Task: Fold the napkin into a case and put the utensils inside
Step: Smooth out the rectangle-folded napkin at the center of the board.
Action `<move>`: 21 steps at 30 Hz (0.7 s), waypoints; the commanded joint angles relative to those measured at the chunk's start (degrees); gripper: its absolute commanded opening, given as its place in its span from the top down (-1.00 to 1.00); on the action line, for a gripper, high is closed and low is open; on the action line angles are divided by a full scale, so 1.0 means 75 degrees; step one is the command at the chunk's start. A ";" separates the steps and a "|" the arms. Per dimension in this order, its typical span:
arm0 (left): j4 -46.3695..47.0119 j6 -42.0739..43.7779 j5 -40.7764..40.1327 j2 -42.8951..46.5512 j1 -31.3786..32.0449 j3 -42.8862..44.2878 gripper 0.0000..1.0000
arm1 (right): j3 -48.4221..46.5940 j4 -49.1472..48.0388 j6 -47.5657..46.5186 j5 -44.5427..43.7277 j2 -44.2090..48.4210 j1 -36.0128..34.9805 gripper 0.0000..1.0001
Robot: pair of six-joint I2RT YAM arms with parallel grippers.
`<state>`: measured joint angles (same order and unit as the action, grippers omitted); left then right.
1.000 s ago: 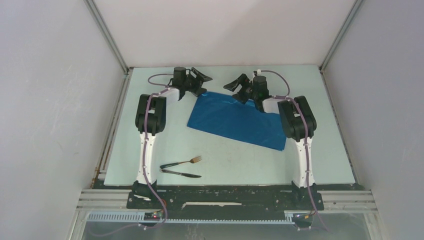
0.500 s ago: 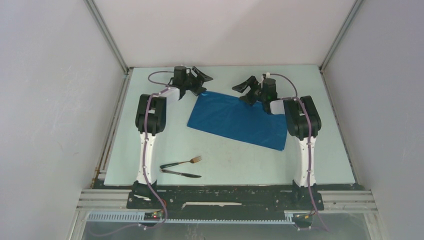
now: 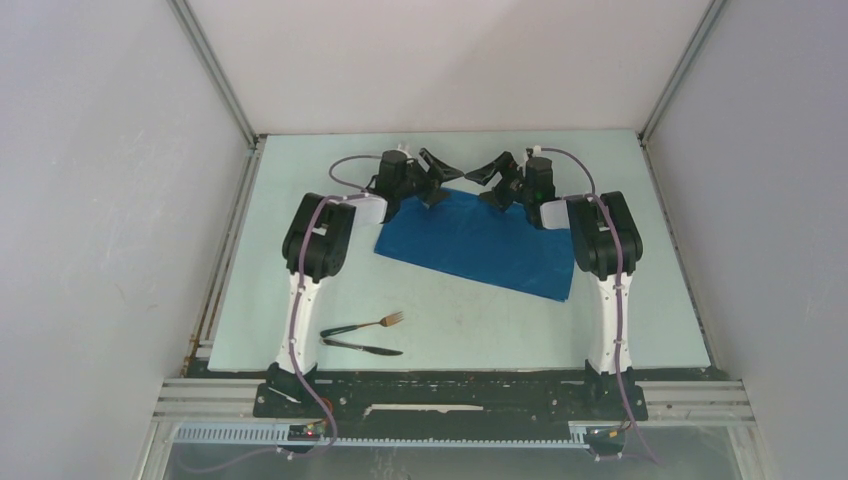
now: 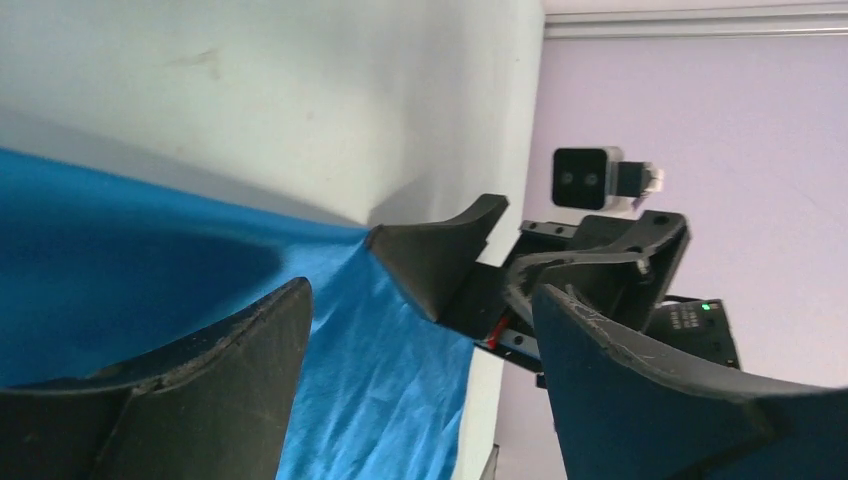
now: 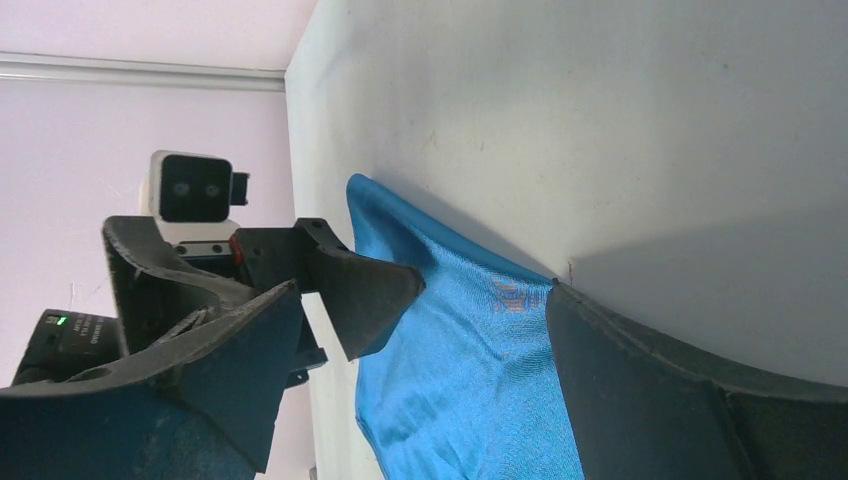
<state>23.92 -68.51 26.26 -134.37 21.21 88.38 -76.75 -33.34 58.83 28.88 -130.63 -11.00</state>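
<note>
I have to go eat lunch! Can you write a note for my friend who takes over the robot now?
Left claw: open, at the far edge of the napkin.
Right claw: open, at that same edge, facing the left one.
Napkin: flat on the table, no pocket yet.
Fork and knife: side by side at the table's near edge, not picked up.
Left to do: fold the napkin, put both inside.

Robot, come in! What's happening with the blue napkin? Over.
Left gripper, right gripper open at far edge of napkin. Napkin flat, no case yet. Aside: fork, knife; nothing blocking.
</note>
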 commanded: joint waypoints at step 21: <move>0.0267 -0.1013 -0.0334 -0.0880 -0.1365 0.0315 -0.73 | 0.0925 0.0031 0.0073 0.0399 0.0494 0.0802 -0.99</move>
<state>28.18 -76.99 25.69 -139.50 12.75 90.70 -72.55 -37.06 60.01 31.09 -129.54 -8.75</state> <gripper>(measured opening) 0.859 0.993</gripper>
